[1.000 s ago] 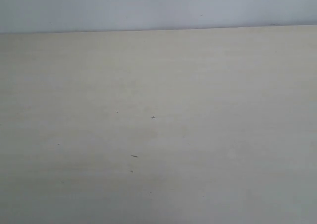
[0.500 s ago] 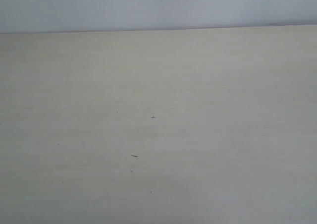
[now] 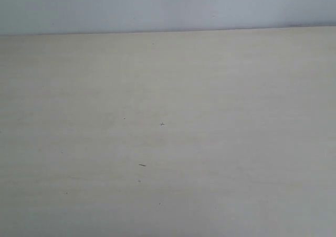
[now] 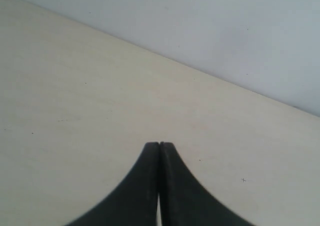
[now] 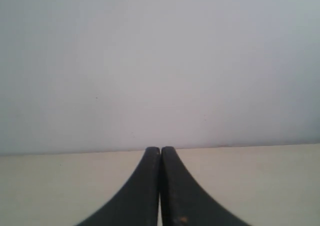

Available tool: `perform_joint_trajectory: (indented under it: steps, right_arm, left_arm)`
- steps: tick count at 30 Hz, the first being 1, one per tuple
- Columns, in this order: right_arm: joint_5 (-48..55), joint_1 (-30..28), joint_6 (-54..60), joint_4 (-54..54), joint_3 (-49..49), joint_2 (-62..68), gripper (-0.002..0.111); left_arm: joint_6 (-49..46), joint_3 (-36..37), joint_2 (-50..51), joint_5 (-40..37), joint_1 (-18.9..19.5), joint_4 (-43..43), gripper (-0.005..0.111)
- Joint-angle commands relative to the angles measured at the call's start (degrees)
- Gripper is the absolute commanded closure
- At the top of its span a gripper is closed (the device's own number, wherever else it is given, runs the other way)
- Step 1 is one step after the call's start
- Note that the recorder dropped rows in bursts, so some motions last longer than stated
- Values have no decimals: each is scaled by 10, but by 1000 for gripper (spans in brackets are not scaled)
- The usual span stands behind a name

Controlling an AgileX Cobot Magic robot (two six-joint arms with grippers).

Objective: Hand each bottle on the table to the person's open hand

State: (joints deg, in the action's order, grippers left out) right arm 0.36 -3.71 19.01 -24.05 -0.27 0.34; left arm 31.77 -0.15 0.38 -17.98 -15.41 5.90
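Task item: bottles, can't be located in any of the 3 views.

Surface: 1 table (image 3: 220, 142), pale beige wood grain, flat, fills most of ext. view. Its far edge runs straight across and meets 1 plain grey-white wall (image 3: 157, 6).

Marks on tabletop, ext. view, 3 clear:
- dot (image 3: 124, 118)
- cross-shaped speck (image 3: 162, 124)
- short dark dash (image 3: 142, 165)
- a few fainter ones, too small to tell

Grippers: 2.
- L gripper (image 4: 159, 145): black fingers pressed together tip to tip, nothing between; over table, wall beyond.
- R gripper (image 5: 160, 149): also closed tip to tip, empty; faces wall, table edge behind tips.
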Motion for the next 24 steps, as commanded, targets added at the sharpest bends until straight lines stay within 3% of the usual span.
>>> perform_joint_trajectory:
  steps: [1, 24]
  right_arm:
    - [19, -3, -256, 288, 3, -3, 108]
    - [34, -3, -250, 286, 3, -3, 108]
  left_arm:
    - [1, 1, 1, 1, 1, 0, 107]
    - [1, 1, 1, 1, 1, 0, 107]
